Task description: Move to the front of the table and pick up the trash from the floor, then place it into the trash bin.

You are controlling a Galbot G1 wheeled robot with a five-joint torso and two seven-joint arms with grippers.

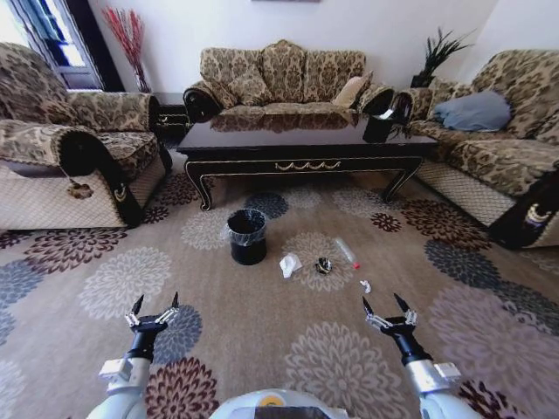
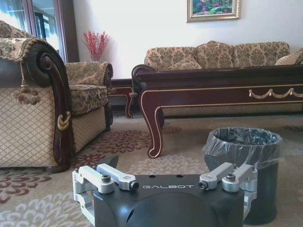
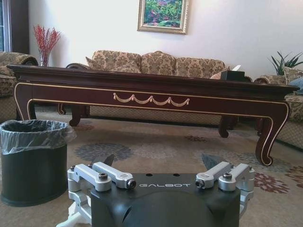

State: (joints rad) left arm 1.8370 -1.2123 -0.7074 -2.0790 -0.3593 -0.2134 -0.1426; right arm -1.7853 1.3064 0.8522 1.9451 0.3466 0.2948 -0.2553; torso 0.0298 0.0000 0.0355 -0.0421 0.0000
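Both end effectors, left (image 1: 155,306) and right (image 1: 387,308), spread apart, empty, low over carpet. Trash (image 1: 291,264) on floor just right of trash bin (image 1: 247,236), before the surface (image 1: 306,144). Best: roll closer, right arm down onto white paper.

A patterned floral carpet (image 1: 288,349) covers the floor. On it stands the table (image 1: 306,144), and just in front of that the trash bin (image 1: 247,236). Beside the bin lie the crumpled white paper (image 1: 290,264), a small dark piece (image 1: 324,265) and a clear bottle (image 1: 348,253).
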